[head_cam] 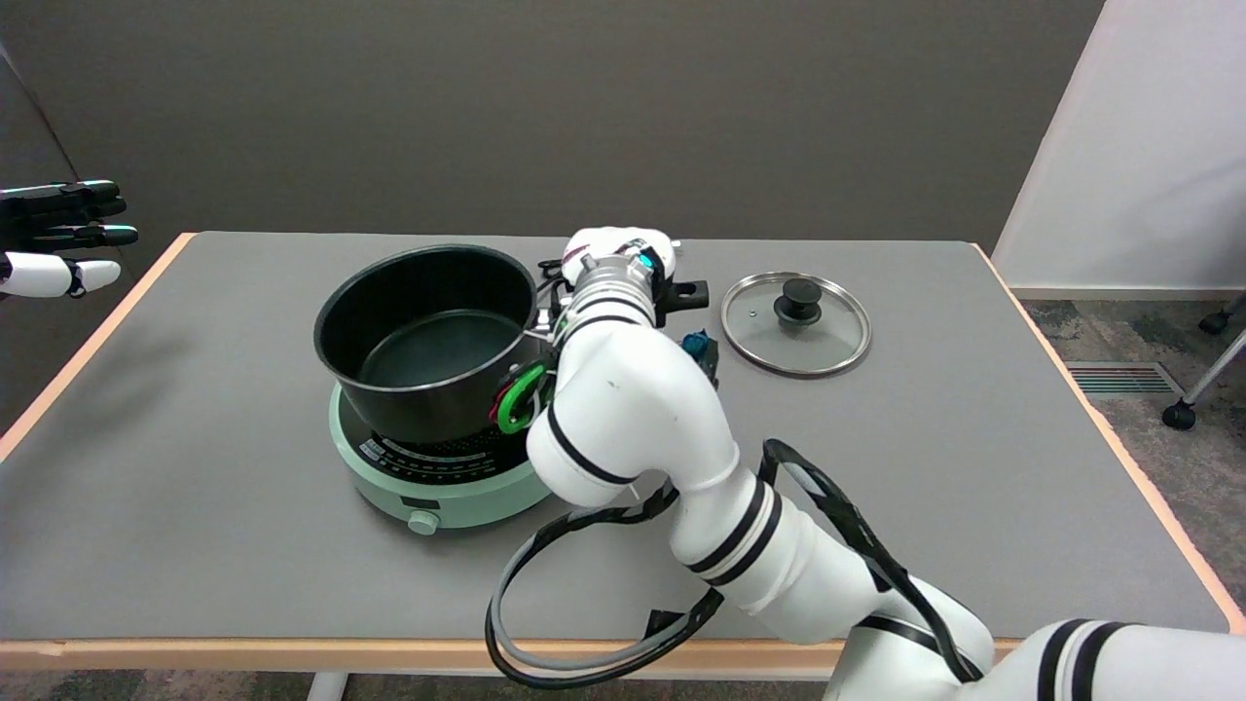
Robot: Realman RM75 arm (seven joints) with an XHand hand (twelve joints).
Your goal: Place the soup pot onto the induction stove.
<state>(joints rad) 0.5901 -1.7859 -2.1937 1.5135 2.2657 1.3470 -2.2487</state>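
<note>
soup pot | over induction stove, full seating unclear | right hand wraps its handle, steadying it | lid lies apart on tabletop

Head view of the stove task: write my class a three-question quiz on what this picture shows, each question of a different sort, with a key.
1. True or false: the glass lid sits on the soup pot.
2. Where is the soup pot? A) over the induction stove; B) on the bare table; C) on the floor.
3. Fill in: the right robot hand is at the pot's ____.

Key
1. False: the lid lies on the table, right of the pot, knob up.
2. A, though full seating cannot be judged.
3. Handle; its black tip sticks out past the hand.
</note>
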